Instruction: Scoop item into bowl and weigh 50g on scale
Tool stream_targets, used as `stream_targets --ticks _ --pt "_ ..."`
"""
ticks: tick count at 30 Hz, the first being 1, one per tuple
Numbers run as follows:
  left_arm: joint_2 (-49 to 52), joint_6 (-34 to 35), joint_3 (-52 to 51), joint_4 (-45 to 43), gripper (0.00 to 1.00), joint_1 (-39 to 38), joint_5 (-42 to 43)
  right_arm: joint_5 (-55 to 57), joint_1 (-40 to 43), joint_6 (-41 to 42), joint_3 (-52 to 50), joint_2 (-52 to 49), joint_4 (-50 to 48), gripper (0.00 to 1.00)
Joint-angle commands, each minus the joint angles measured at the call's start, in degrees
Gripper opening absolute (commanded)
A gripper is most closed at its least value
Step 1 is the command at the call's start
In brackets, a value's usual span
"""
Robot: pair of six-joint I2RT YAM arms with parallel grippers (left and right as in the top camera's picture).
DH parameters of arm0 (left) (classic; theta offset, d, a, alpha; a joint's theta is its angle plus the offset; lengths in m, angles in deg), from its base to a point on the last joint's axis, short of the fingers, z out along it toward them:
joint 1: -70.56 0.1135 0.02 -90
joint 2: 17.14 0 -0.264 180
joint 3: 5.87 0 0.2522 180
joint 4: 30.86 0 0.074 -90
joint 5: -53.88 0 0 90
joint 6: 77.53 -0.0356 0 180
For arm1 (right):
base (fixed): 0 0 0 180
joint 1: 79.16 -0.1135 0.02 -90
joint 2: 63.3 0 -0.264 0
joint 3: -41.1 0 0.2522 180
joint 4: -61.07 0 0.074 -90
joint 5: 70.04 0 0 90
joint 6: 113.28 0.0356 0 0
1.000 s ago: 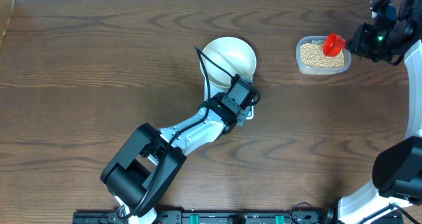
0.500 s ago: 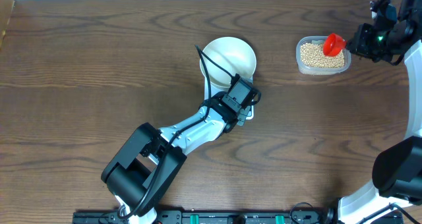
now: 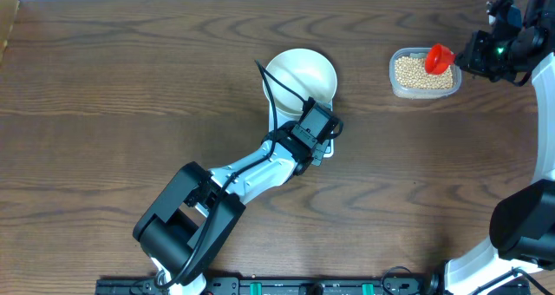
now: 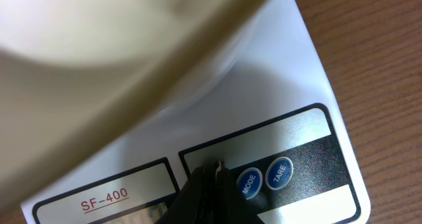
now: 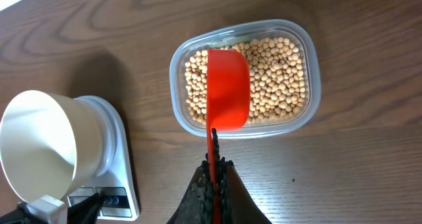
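The white bowl [image 3: 300, 76] stands on the white scale [image 3: 323, 154], which is mostly hidden from overhead. In the left wrist view my left gripper [image 4: 214, 166] is shut and empty, its tip at the scale's [image 4: 290, 85] front panel just left of the MODE button [image 4: 249, 182], with the bowl [image 4: 99, 39] blurred above. My right gripper [image 5: 213, 165] is shut on the handle of a red scoop [image 5: 228, 89]. The scoop hangs over the tan beans [image 5: 277, 72] in the clear tub [image 5: 310, 79]. No beans show in the scoop. The bowl [image 5: 39, 138] looks empty.
The clear tub [image 3: 424, 72] sits at the far right of the brown wooden table [image 3: 130, 87], right of the bowl. My right arm [image 3: 507, 43] stands beside it at the table's right edge. A TARE button [image 4: 279, 170] lies right of MODE.
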Motion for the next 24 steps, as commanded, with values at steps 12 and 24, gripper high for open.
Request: stream_targets --ticks 12,24 --pt "4.0 1.0 -3.9 4.3 0.07 -1.0 1.0 -0.6 0.3 -1.0 1.0 0.7 0.2 0.01" --pt "4.0 0.9 -4.0 3.9 0.07 -1.0 -1.2 -0.6 0.3 -0.9 1.0 0.7 0.2 0.01"
